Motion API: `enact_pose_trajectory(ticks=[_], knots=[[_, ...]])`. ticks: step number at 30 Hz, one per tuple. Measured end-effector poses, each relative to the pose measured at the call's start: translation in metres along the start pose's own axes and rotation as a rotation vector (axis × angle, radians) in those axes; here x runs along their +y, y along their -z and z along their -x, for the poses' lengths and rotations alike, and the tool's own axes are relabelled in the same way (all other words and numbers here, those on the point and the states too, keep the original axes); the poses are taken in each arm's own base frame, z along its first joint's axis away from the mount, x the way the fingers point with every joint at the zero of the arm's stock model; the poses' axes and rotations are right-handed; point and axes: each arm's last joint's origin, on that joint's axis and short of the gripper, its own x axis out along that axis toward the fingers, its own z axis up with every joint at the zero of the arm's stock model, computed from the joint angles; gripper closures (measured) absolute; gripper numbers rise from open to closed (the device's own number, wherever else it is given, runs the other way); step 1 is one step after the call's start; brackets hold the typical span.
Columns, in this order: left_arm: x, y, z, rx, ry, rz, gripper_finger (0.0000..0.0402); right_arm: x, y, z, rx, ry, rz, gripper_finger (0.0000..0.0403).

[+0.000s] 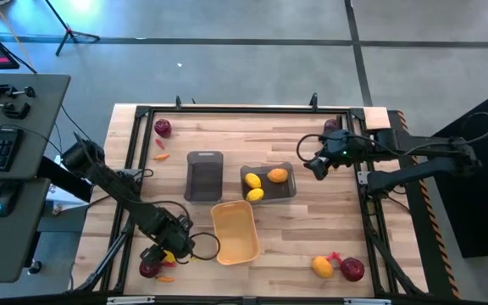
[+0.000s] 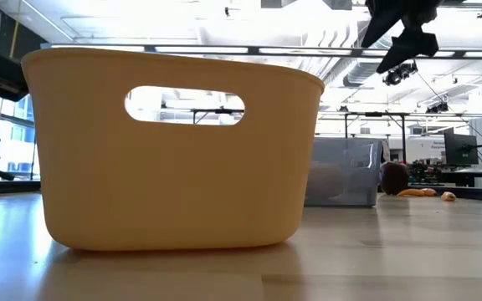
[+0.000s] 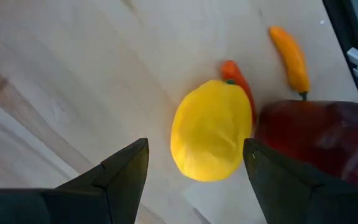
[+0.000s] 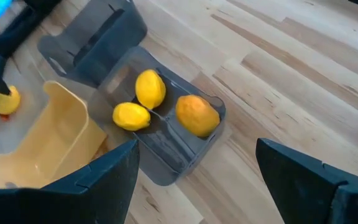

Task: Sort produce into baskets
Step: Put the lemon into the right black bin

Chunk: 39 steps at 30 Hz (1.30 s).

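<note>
Produce, near-left corner of the wooden table [image 1: 312,220]: a yellow lemon-shaped fruit [image 3: 210,130] lies on the boards between the two dark fingers [image 3: 124,171] of the left pincer [image 1: 169,246]. The fingers stand apart on either side of the fruit with bare wood showing along one flank; no contact is visible and nothing is gripped. Touching the lemon's near side is a small orange-red carrot-like piece [image 3: 240,84]; a second, orange-yellow piece [image 3: 291,57] lies near it, apart. A dark red round fruit [image 3: 319,140] sits just beside the lemon, under the other finger [image 3: 291,186].

Baskets: the yellow-orange basket [image 1: 235,230] stands just beside the left pincer, toward the table's middle. Behind it are two dark grey baskets side by side. The left one [image 1: 204,175] holds nothing visible. The right one [image 1: 268,182] holds two yellow lemon-shaped fruits [image 4: 150,88] [image 4: 131,116] and one orange oval fruit [image 4: 197,115].

Remaining produce: a dark red round fruit [image 1: 163,128] and orange-red pieces [image 1: 161,154] lie near the far-left corner; near the near-right corner lie a yellow-orange oval fruit [image 1: 322,266], a red piece [image 1: 335,257] and a dark red round fruit [image 1: 352,268].

The right pincer [image 1: 318,163] hangs above the table just beside the filled grey basket, fingers [image 4: 98,180] spread wide, holding nothing.
</note>
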Motion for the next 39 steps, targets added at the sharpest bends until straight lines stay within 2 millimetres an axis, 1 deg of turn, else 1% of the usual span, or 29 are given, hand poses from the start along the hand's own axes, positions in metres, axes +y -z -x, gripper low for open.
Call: enact_pose_trajectory(ticks=[5, 9, 12, 19, 27, 30, 33, 37, 39], knots=[[-0.001, -0.001, 0.000, -0.012, 0.019, -0.004, 0.0154, 0.004, -0.001, -0.012, 0.042, 0.020, 0.047, 0.0091], [-0.001, -0.001, 0.000, -0.013, 0.026, -0.005, 0.0154, 0.006, -0.001, -0.017, 0.058, 0.030, 0.068, 0.0091], [0.000, -0.001, 0.000, -0.015, -0.004, 0.004, 0.0154, 0.006, -0.001, -0.017, 0.058, 0.029, 0.083, 0.0091], [0.000, -0.001, 0.000, -0.015, -0.016, 0.103, 0.0155, 0.006, -0.001, -0.017, 0.058, 0.029, 0.085, 0.0091], [0.000, -0.002, 0.000, -0.018, -0.012, 0.045, 0.0154, 0.006, -0.001, -0.017, 0.059, 0.027, 0.097, 0.0091], [0.000, -0.002, 0.000, -0.018, -0.012, 0.040, 0.0146, 0.006, -0.001, -0.017, 0.060, 0.027, 0.104, 0.0091], [0.001, -0.002, 0.000, -0.018, -0.022, 0.010, 0.0128, 0.006, -0.001, -0.017, 0.060, 0.027, 0.104, 0.0091], [0.003, -0.002, 0.000, -0.019, -0.088, -0.009, 0.0102, 0.006, -0.001, -0.017, 0.060, 0.027, 0.104, 0.0091], [0.004, -0.002, 0.000, -0.022, -0.129, 0.023, 0.0098, 0.006, -0.001, -0.017, 0.060, 0.027, 0.104, 0.0091]])
